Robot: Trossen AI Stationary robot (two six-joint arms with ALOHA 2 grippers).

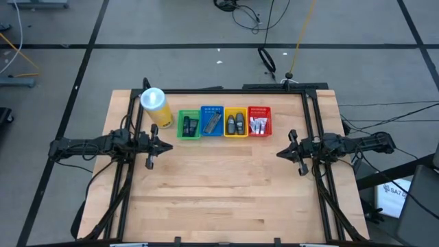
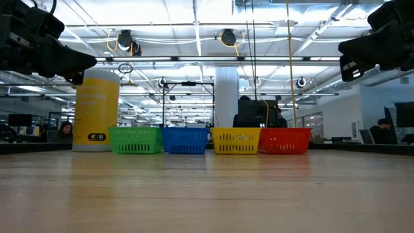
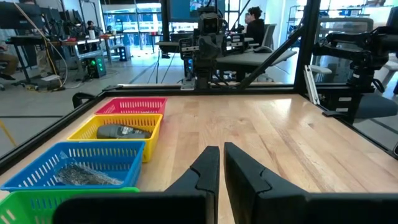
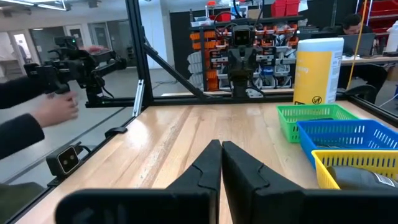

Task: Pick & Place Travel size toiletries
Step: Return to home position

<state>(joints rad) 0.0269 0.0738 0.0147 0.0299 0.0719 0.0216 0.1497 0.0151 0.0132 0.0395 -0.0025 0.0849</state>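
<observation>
The travel size toiletries lie in four small baskets set in a row at the table's far middle. Dark items are in the green basket [image 1: 188,125] and grey sachets [image 3: 84,175] in the blue basket [image 1: 212,121]. Dark grey oval sticks [image 1: 235,124] fill the yellow basket [image 3: 134,124], and white tubes [image 1: 258,125] the red basket [image 1: 259,120]. My left gripper [image 1: 170,146] is shut and level above the table's left side, pointing right, and holds nothing. My right gripper [image 1: 278,154] is shut and level at the right side, pointing left, also holding nothing.
A tall yellow canister with a white lid [image 1: 154,106] stands left of the green basket. A black frame [image 1: 309,123] runs along the table's sides and far edge. Bare wood [image 1: 219,185] spreads between the arms and toward the near edge. A person's blurred hand [image 4: 53,112] shows beyond the frame.
</observation>
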